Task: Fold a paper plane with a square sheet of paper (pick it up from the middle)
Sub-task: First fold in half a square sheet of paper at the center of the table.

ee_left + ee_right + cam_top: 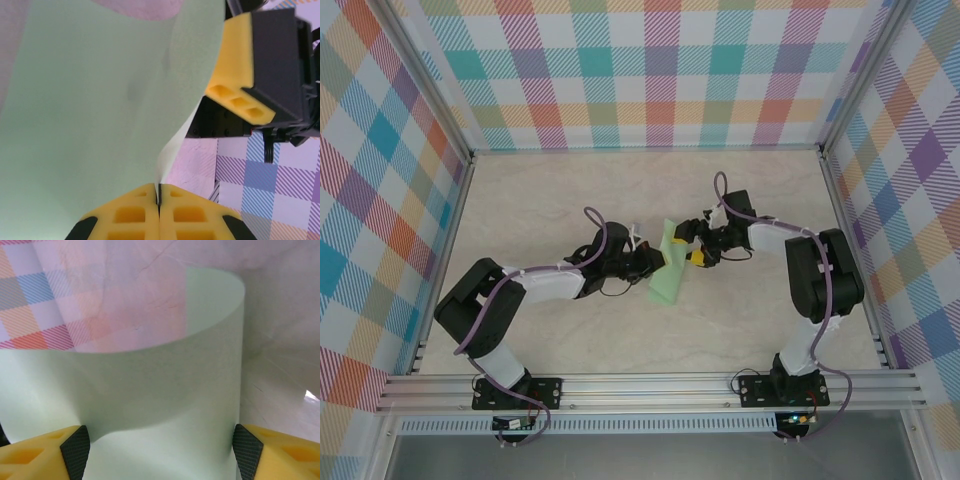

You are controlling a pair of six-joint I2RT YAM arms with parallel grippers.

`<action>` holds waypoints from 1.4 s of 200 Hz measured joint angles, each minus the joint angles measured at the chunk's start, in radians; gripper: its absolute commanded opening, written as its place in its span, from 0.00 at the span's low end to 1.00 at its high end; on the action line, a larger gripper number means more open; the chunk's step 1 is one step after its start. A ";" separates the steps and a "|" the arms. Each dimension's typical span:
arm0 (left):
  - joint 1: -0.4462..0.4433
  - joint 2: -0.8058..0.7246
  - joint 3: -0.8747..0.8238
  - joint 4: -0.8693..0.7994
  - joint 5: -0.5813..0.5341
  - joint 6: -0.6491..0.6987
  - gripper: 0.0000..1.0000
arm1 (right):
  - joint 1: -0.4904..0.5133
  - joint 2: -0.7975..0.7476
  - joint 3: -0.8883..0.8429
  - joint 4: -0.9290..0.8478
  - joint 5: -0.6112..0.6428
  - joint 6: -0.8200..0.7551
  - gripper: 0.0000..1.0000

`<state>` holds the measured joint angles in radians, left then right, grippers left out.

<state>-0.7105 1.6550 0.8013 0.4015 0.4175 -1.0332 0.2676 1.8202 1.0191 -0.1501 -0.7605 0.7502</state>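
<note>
Okay, starting right at the left gripper (159, 202): clamped fully shut, yellow pads (127, 217) flush against each other with a thin edge of the paper plane (95, 110) pinched in the seam. From that pinch, rising as a broad pale green sheet and bowing away across the left wrist view, too close up to make out any crease or point. Over on the right wrist cam, right gripper (160, 457) spread wide, a yellow-and-black finger (42, 452) at each bottom corner, with the green sheet standing between them in a smooth upright curve. Not squeezing anything by the looks of it; can't tell about contact with either pad. Also visible from the left wrist: one of those yellow fingertips (235, 60) on its black body, just beside the paper's right edge. Pulling back to the overhead cam: both grippers nose to nose around the middle of the table (540, 200), one reaching in from each side, with the paper between them as a narrow green strip pointing toward the near side. Lower end either resting on the tabletop or just above it, hard to say. Beyond that, pale marbled surface all round, purple cables (592, 225) looping along each arm, aluminium frame (650, 382) along the near edge with both bases bolted to it, and loud plaid walls (650, 70) on three sides.
</note>
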 measured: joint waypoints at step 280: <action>-0.053 0.154 -0.013 0.137 -0.120 -0.135 0.11 | 0.010 -0.099 -0.119 -0.166 0.159 -0.101 0.69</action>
<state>-0.7635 1.8091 0.7879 0.5388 0.2977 -1.1679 0.2779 1.7210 0.9001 -0.3164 -0.6010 0.6495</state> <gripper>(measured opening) 0.091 0.711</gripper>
